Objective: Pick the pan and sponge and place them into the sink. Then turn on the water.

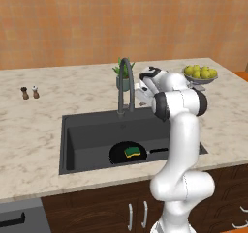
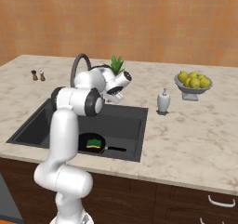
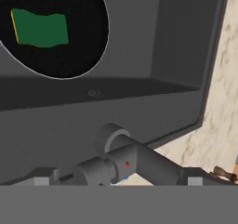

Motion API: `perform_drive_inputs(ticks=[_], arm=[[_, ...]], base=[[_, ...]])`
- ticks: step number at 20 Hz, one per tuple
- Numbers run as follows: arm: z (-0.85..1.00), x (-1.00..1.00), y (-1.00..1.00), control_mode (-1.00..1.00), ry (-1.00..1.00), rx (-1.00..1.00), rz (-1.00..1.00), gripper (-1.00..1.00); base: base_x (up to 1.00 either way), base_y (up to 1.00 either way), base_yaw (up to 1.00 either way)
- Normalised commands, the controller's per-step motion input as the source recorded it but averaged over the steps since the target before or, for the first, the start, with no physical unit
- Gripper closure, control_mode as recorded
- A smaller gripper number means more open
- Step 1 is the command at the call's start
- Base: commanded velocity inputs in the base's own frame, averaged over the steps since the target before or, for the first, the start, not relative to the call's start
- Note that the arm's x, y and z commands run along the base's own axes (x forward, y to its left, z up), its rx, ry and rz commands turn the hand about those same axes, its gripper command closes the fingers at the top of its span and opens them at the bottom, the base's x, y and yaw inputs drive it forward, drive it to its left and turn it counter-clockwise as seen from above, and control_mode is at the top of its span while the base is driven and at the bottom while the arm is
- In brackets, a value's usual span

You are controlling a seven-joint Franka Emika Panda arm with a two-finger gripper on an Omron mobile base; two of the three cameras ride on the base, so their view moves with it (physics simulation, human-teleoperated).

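Pan (image 1: 127,153) and sponge (image 1: 131,152) sit in sink (image 1: 87,130) | my pincer (image 3: 118,181), wide open, empty, straddles faucet (image 1: 124,84) lever | I should nudge gently, squarely.

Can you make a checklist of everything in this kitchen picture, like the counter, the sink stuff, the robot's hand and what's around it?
Surface: marble counter, beige veined.
Sink: dark grey basin set in the counter; no water running.
Pan: black, lying in the sink, handle pointing right.
Sponge: green top, resting inside the pan.
Faucet: arched, behind the sink; its lever base sits right in front of the hand.
Clutter: two shakers, potted plant, soap dispenser, bowl of yellow fruit.
Gripper: open, holding nothing, at the faucet base.
Cables: nothing seen.
Surroundings: orange wall, dark wood cabinets with metal handles.
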Motion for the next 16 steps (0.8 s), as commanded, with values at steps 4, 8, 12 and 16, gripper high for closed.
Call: perform_drive_inputs(ticks=[4,8,12,16], arm=[[-0.85,0.0,-0.29,-1.0,-0.29,-0.02,0.27,-1.0],[-0.86,0.0,-0.23,-1.0,-0.3,-0.04,0.26,-1.0],[-0.77,0.03,-0.33,-1.0,-0.31,-0.01,0.27,-1.0],[-0.66,0.03,-0.4,-1.0,-0.35,0.0,0.27,-1.0]], base=[[0.0,0.0,0.0],[0.0,0.0,0.0],[0.0,0.0,0.0],[0.0,0.0,0.0]])
